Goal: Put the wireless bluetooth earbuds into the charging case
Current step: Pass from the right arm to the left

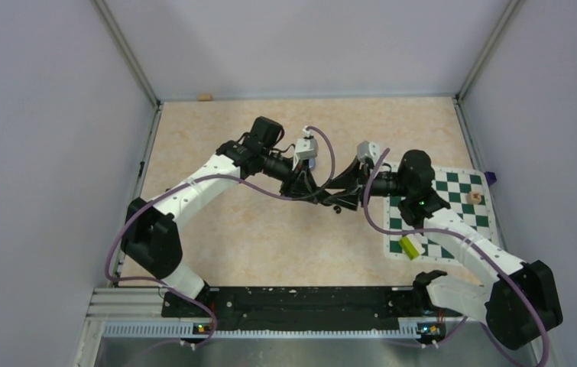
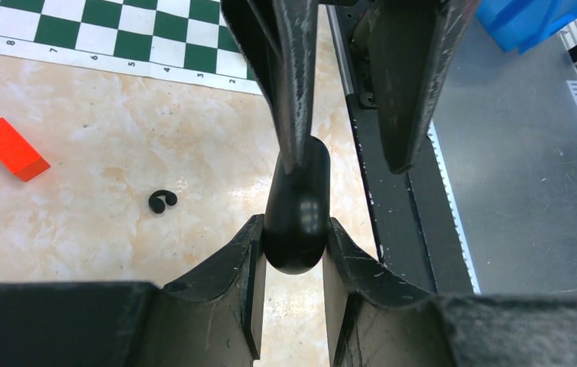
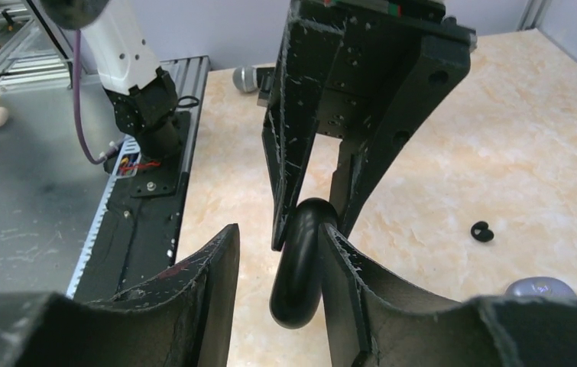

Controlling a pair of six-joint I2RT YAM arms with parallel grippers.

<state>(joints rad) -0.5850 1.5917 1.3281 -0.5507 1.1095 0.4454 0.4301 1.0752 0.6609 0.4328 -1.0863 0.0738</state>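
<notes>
1. My left claw (image 2: 293, 229) is clamped tight on the black charging case (image 3: 298, 283). My right claw (image 3: 277, 237) stands partly open around it, one finger touching.
2. Risk: that finger could pry the case loose.
3. A black earbud (image 2: 162, 201) lies on the table beside both claws, well apart.
4. The chessboard (image 2: 117, 34) edge reads 8 down to 2.

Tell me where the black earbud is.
The black earbud lies on the tabletop in the left wrist view, between the red block and the left claw.
</notes>
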